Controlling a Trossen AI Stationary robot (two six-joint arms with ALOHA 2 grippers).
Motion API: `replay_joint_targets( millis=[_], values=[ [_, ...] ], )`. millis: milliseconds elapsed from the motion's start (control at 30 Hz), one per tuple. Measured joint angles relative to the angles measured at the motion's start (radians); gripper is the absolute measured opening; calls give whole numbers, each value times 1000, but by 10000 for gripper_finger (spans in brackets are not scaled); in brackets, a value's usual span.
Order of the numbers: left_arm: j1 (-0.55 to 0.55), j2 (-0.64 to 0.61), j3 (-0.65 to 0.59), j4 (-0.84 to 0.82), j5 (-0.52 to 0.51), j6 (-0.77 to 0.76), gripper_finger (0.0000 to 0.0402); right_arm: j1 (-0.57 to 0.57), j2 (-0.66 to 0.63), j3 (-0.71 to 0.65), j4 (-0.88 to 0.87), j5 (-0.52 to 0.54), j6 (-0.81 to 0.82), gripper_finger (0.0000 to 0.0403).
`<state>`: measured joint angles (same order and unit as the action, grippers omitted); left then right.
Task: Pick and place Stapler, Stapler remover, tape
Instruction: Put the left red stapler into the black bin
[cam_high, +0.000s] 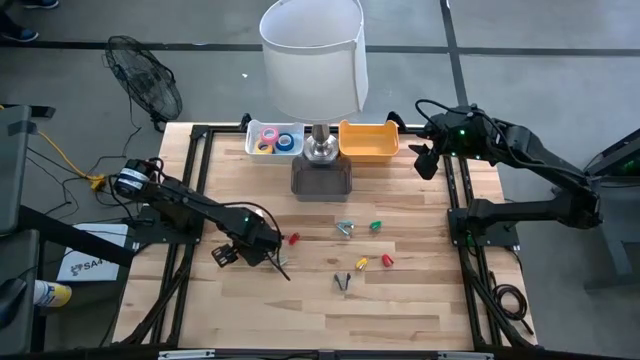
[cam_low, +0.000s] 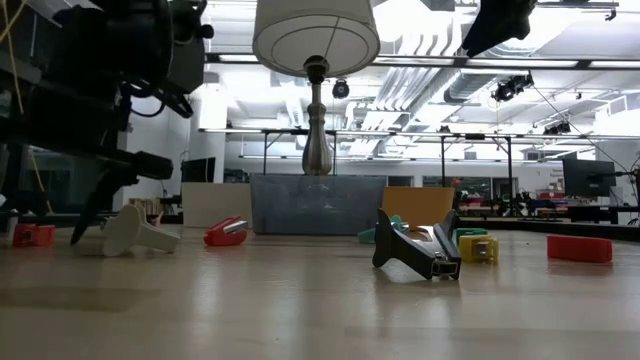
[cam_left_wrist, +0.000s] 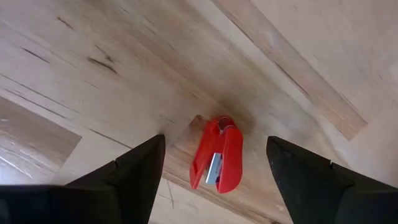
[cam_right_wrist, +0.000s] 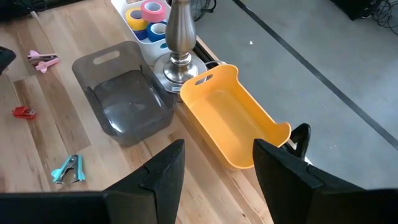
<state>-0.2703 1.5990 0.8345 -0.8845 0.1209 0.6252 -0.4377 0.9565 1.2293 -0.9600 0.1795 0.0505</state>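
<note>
Red plastic, a small stapler (cam_left_wrist: 216, 163), lies flat on the pale wood table (cam_high: 420, 290) right between the spread fingers of my left gripper (cam_left_wrist: 214, 186); neither finger (cam_left_wrist: 134, 174) touches it, and the gap on both sides is clear. From above I see the left gripper (cam_high: 268, 245) low over the boards left of centre, with the stapler (cam_high: 293, 239) hidden under it.

The stapler is short and glossy, slightly open at one end, with a silver metal strip showing along its middle.

My right gripper (cam_right_wrist: 214, 171) waits high at the far right corner, beside the yellow bin (cam_right_wrist: 233, 121); its fingers stand apart with nothing between them.

The right wrist view gives me a closer look at the lamp's metal base (cam_right_wrist: 177, 59) beside the grey bin (cam_right_wrist: 127, 99), and the tape rolls (cam_right_wrist: 149, 15) in the white tray (cam_high: 250, 145) behind it, pink, yellow and blue. It also shows a teal staple remover (cam_right_wrist: 68, 168) on the boards. The low view adds a black staple remover (cam_low: 415, 250) lying mid-table and the stapler (cam_low: 225, 232) at the far left.
</note>
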Motion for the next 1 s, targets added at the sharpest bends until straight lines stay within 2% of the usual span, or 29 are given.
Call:
replay_joint_targets(
  millis=[200, 633, 1000],
  values=[
    [0, 1, -9, 2, -30, 15, 269, 0, 0, 0, 0, 0, 0, 181],
    [1, 3, -11, 36, -67, 52, 121, 0, 0, 0, 0, 0, -1, 181],
    [2, 4, -14, 75, -64, -5, 63, 0, 0, 0, 0, 0, -6, 181]
  ],
)
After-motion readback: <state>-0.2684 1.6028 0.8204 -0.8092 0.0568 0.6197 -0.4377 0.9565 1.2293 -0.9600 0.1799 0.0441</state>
